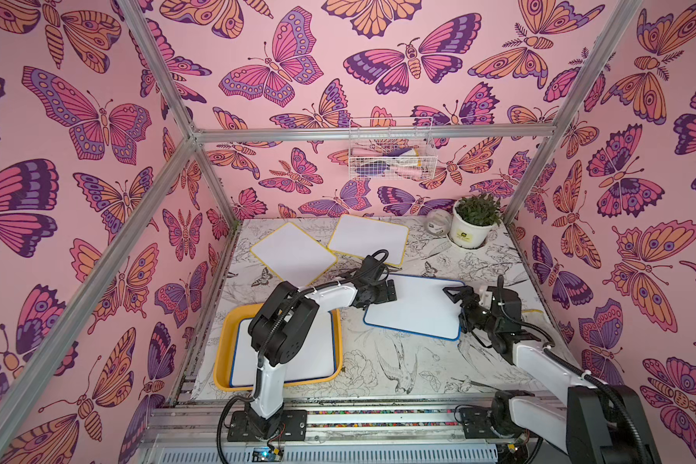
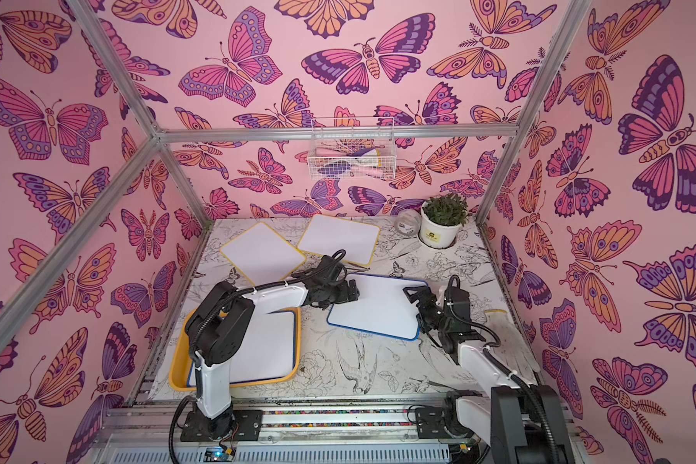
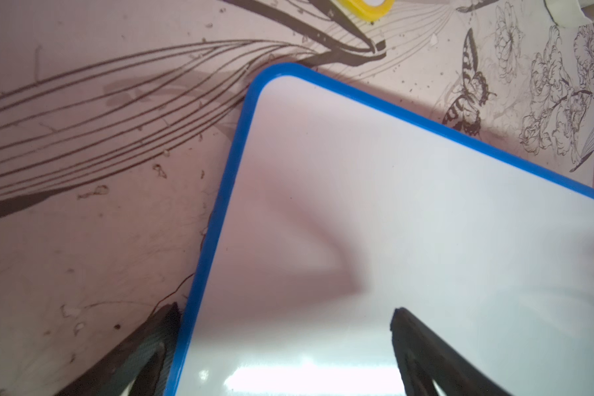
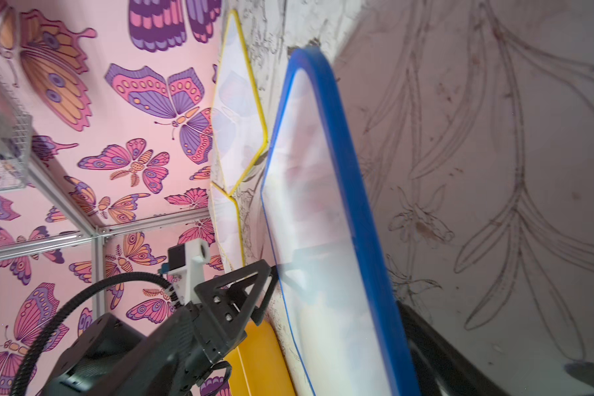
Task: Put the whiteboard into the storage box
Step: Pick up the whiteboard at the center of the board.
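A blue-rimmed whiteboard [image 1: 412,307] [image 2: 378,307] lies mid-table between my two grippers. My left gripper [image 1: 390,291] [image 3: 285,343] is open and straddles its left edge: one finger rests outside the blue rim and the other over the white face. My right gripper [image 1: 457,307] [image 2: 416,309] stands open at the board's right edge. One of its fingers [image 4: 432,346] shows behind the rim, and that edge looks slightly raised. The yellow storage box [image 1: 224,341] [image 2: 175,369] sits front left with another blue-rimmed whiteboard [image 1: 314,353] inside, partly hidden by my left arm.
Two yellow-rimmed whiteboards [image 1: 292,253] [image 1: 368,239] lie at the back of the table. A potted plant [image 1: 475,223] and a clear jar [image 1: 438,223] stand back right. A white wire basket [image 1: 392,150] hangs on the rear wall. Metal frame posts bound the table.
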You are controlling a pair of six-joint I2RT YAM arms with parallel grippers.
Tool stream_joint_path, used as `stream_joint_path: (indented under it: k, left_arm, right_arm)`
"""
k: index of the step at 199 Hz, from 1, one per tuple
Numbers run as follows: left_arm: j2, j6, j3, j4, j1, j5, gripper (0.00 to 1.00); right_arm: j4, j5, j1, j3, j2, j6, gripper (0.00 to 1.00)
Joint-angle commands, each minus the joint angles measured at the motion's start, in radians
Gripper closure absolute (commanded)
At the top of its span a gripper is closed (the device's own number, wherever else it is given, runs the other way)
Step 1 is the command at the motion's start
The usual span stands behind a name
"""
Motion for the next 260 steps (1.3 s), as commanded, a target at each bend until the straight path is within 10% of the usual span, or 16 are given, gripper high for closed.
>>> stream_joint_path:
  k: [1, 152, 260]
  left_arm:
    - [0.039, -0.039, -0.039, -0.096, -0.015, 0.114, 0.02]
    - [0.011, -0.033, -0.034, -0.109, -0.008, 0.111, 0.02]
    - [-0.041, -0.017, -0.02, -0.121, -0.005, 0.101, 0.02]
  right_arm:
    - [0.074, 0.027, 0.004, -0.023, -0.044, 0.037, 0.11]
    - [-0.03, 0.062, 0.004, -0.061, -0.207, -0.066, 0.71]
    - [-0.039, 0.079, 0.004, -0.064, -0.259, -0.11, 0.95]
